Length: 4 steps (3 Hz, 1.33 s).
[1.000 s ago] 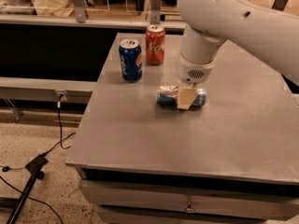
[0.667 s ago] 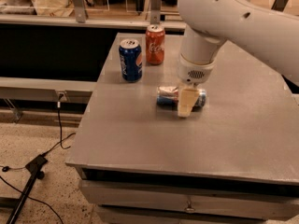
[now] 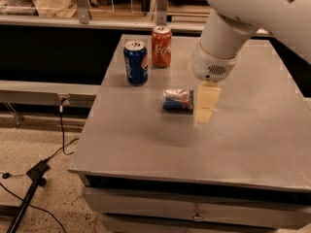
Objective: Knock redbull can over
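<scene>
Three cans sit on the grey worktop [image 3: 146, 144]: the redbull can [image 3: 176, 100] lies on its side at mid-frame, and the blue Pepsi can [image 3: 136, 62] and red Coca-Cola can [image 3: 161, 46] stand upright above and left of it. The end effector [image 3: 203, 116] hangs tip-down over the right end of the redbull can, possibly touching it. Spread or pressed together, cannot tell.

The redbull can [image 3: 177, 100] lies on its side on the bench [image 3: 146, 144]. The pincer [image 3: 204, 113] hangs over its right end, hiding that side. A Pepsi can [image 3: 136, 62] and Coca-Cola can [image 3: 161, 46] stand behind-left. Nearer the camera, open bench gives passage.
</scene>
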Each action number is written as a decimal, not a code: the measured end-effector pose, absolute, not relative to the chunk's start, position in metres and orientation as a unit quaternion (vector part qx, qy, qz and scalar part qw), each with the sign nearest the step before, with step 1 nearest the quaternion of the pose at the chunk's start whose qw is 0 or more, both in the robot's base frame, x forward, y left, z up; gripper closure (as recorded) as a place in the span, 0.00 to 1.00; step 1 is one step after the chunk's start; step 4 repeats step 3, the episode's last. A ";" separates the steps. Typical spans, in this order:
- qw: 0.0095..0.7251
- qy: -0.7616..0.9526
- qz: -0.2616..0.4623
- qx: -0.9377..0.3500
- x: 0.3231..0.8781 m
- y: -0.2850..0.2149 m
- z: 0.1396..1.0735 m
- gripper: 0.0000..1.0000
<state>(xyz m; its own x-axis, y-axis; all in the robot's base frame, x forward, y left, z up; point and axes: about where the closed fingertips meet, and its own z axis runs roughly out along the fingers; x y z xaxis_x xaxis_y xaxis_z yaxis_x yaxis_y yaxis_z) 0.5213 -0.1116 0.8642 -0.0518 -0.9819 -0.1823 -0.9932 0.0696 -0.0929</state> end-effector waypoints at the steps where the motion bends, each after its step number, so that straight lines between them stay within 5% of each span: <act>1: 0.151 0.711 0.057 -0.684 0.518 -0.125 0.874 0.00; 2: 0.207 0.688 0.096 -0.689 0.525 -0.132 0.885 0.00; 4: 0.206 0.689 0.096 -0.689 0.525 -0.132 0.884 0.00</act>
